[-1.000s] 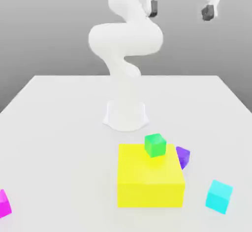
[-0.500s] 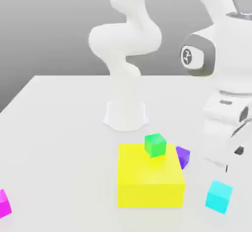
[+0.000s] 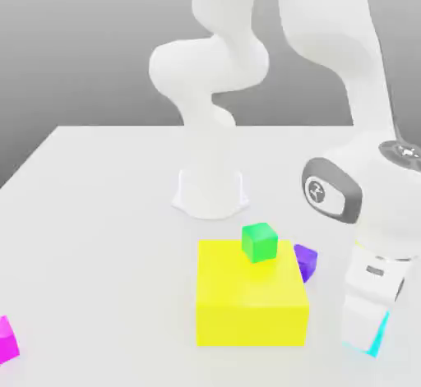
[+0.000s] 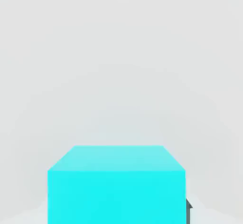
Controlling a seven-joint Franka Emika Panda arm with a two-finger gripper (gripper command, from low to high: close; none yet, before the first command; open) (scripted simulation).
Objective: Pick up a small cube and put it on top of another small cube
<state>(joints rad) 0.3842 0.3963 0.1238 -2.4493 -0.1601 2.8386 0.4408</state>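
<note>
Gripper [image 3: 363, 346]: lowered over the cyan cube; whether the fingers stand wide or narrow cannot be told.

Table [image 3: 99, 213]: white, flat, carrying everything listed.

Yellow block [image 3: 251, 299]: large, near the hand on the exterior view's left.

Green cube [image 3: 260, 241]: small, resting on the yellow block's top near its far edge; the place to stack.

Cyan cube [image 4: 116, 185]: small, directly below the hand, on the table. Judged rigid, light, smooth-faced; best pinched on two opposite flat sides, centred.

Purple cube [image 3: 305, 260]: small, just beside the yellow block.

Magenta cube [image 3: 6, 338]: well apart.
</note>
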